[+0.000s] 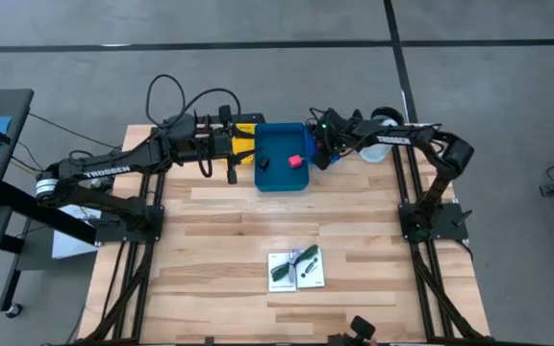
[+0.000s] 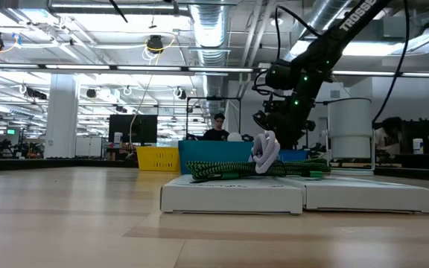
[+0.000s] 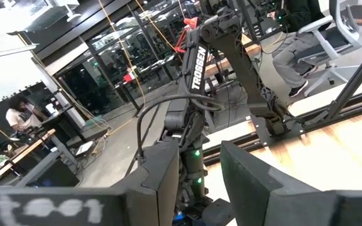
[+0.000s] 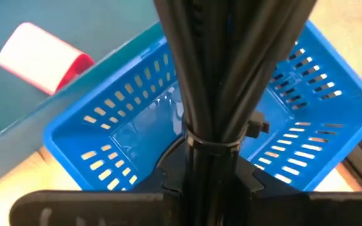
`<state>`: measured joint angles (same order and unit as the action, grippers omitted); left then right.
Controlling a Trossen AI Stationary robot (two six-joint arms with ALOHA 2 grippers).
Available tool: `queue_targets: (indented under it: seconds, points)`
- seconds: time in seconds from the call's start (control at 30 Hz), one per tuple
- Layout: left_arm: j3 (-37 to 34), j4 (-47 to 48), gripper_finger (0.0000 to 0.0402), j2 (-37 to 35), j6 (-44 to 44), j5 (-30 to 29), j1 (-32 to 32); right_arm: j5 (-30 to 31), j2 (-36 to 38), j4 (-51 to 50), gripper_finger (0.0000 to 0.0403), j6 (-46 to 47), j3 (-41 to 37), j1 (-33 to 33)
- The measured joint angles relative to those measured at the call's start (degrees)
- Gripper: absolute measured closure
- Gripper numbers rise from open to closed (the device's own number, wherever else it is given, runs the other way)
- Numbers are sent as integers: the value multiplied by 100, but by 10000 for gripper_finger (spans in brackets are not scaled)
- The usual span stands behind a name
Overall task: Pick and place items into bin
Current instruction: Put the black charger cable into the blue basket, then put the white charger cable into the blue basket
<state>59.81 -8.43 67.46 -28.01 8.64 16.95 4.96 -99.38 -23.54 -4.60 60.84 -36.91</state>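
A: Right gripper [image 1: 327,154] is hanging at the right rim of the blue bin [image 1: 282,179], upper centre of the high view, clamped on a bundle of thin black rods [image 4: 222,69], possibly cables. Release should be made low, inside the slotted plastic walls.

B: Left gripper [image 1: 221,144] is waiting at the bin's left side; fingers are standing apart, empty. Pink-red block [image 1: 295,160] is lying inside already. Green stringy piece [image 1: 291,261] is resting across the white boxes [image 1: 295,268], lower centre.

Light wooden table [image 1: 210,240] with blue bin [image 1: 282,178], white boxes [image 1: 296,271], yellow basket [image 1: 243,139].
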Motion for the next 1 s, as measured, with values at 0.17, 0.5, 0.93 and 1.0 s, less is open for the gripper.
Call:
queue_targets:
  seconds: [0.17, 0.5, 0.93, 1.0]
  points:
    - [0, 0, 290, 0, -2, 0, 0, 25, 12, 22, 347, -148, 0, -2]
    - [0, 0, 290, 0, -2, 0, 0, 147, 12, 49, 263, -145, 0, 0]
    - [0, -2, 290, 0, -2, -2, 0, 265, 8, -40, 212, -240, 335, 9]
    - [0, 1, 290, -12, -1, -4, 0, 265, 8, -244, 213, -299, 558, 38]
